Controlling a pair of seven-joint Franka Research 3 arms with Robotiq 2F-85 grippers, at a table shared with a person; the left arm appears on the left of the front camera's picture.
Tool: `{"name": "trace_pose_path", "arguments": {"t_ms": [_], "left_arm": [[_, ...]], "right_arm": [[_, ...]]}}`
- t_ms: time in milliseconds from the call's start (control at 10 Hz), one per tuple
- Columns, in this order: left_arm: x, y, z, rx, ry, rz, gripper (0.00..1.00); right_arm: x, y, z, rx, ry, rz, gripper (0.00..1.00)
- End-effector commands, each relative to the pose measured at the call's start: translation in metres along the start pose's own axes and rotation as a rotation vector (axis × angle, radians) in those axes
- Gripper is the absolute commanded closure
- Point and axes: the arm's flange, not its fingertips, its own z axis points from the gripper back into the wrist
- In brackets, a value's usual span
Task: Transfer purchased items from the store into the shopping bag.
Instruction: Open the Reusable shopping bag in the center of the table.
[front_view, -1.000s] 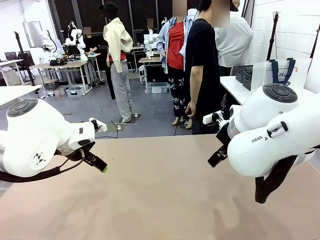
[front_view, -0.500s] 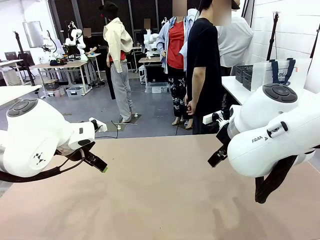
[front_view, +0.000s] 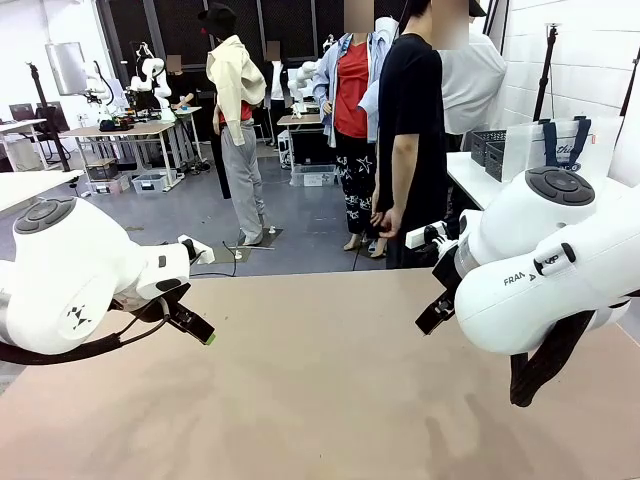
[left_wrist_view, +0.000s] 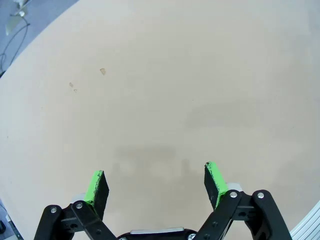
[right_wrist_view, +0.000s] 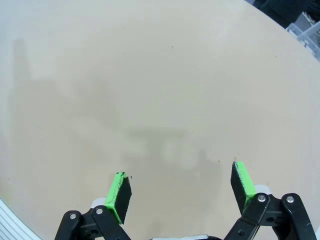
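The left arm (front_view: 70, 275) comes in from the left edge of the front view. Its big white joint sits low in the frame and its wrist angles down toward the centre, so the left gripper (left_wrist_view: 155, 176) hangs just above the tan table (front_view: 320, 400) without touching it. In its wrist view the two green pads (left_wrist_view: 97, 182) stand wide apart at the bottom of the frame, with bare tabletop between them. The right arm (front_view: 560, 270) takes up the right side of the front view, its elbow bulging toward the camera and its wrist tipped down toward the centre. The right gripper (right_wrist_view: 180, 184) also hovers over the table, fingers (right_wrist_view: 120, 192) spread wide and holding nothing. The right arm's white shell reads "FRAN" and, after a gap, "A". The shopping bag (front_view: 560, 150) carries a navy oval logo whose script is too small to read. The bag stands upright on a white side table (front_view: 468, 178) in the upper right of the front view, navy handles up. The dark grey basket (front_view: 484, 146) sits just beside it on its left, and its contents cannot be made out. Both are well apart from either gripper. A person (front_view: 408, 110) in a black T-shirt stands at upper centre, one hand (front_view: 388, 220) hanging low.
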Motion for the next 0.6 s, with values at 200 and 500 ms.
{"name": "trace_pose_path", "arguments": {"t_ms": [200, 500], "left_arm": [[-0.0005, 0.0011, 0.0002, 0.001, 0.000, 0.002, 0.00], [-0.0005, 0.0011, 0.0002, 0.001, 0.000, 0.002, 0.00]], "right_arm": [[0.0000, -0.0001, 0.0000, 0.000, 0.000, -0.001, 0.00], [0.0000, -0.0001, 0.0000, 0.000, 0.000, -0.001, 0.00]]}}
